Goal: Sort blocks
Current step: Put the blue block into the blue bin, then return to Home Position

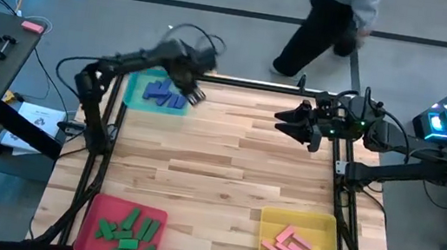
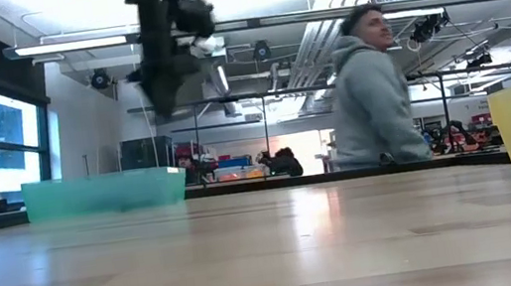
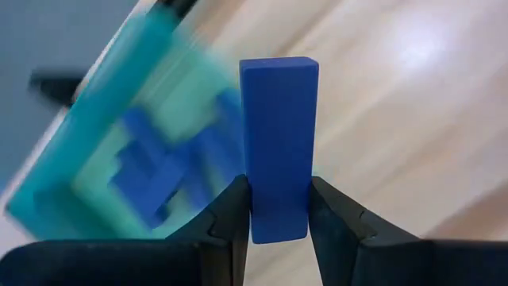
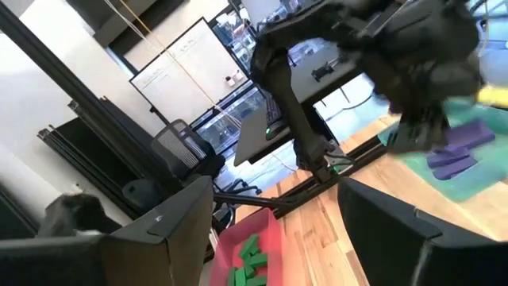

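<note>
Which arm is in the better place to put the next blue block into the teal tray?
The left. Its gripper is already shut on a blue block and hovers at the edge of the teal tray. The right gripper waits open and empty at the table's far right side.

From above we see the left end effector point(image 1: 196, 95) at the teal tray's point(image 1: 133, 95) edge with blue blocks point(image 1: 163, 93), the right end effector point(image 1: 280, 122) waiting over the counter point(image 1: 217, 172), green blocks point(image 1: 126, 232) on red tray point(image 1: 94, 212), pink blocks point(image 1: 287, 244) in yellow tray point(image 1: 326, 236).
</note>
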### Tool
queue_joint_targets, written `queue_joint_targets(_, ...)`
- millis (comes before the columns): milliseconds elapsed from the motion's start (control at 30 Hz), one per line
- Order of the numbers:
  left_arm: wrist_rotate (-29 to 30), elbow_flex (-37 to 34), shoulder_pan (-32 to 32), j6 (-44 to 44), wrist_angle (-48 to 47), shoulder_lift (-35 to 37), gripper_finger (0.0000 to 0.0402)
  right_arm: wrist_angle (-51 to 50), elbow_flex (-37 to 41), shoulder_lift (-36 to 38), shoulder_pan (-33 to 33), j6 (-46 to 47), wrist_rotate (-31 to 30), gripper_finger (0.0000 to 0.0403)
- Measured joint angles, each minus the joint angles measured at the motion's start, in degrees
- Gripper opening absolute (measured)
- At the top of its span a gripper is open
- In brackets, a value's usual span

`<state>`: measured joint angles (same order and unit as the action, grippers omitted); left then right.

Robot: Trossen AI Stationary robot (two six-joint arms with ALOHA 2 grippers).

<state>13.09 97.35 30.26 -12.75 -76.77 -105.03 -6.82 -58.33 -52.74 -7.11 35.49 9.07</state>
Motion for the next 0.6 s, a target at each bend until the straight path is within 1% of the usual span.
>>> queue_joint_targets(133, -3.0, -6.3, 10.3, 3.2, 0.7, 1.6, 0.0094, -1.0, 0.0, 0.2, 0.0, -0.1, 0.0, 0.0248)
queue_joint_targets(200, -7.2, -8.7, 14.0, 5.5, 1.8, 1.7, 0.0109, -1.4, 0.0, 0.3, 0.0, -0.1, 0.0, 0.0248)
queue_joint_targets(267, -10.9, -10.9, 17.0, 6.5, 2.9, 1.7, 0.0134, -1.7, 0.0, 0.3, 0.0, -0.2, 0.0, 0.0248)
queue_joint_targets(333, -12.1, -12.1, 18.9, 6.9, 3.0, 1.7, 0.0164, -1.7, 0.0, 0.3, 0.0, -0.8, 0.0, 0.0248)
queue_joint_targets(433, -12.2, -12.2, 20.9, 6.1, 1.5, 2.4, 0.0203, -2.8, 0.0, 1.4, 0.0, -1.0, 0.0, 0.0248)
queue_joint_targets(500, -12.2, -12.2, 21.1, 5.9, 1.2, 4.3, 0.0219, -5.3, -0.2, 3.4, -0.4, -1.0, -0.2, 0.0248)
queue_joint_targets(600, -12.5, -12.2, 19.3, 5.9, 4.0, 9.7, 0.0225, -14.4, -2.2, 6.6, -1.5, -0.4, -2.8, 0.0248)
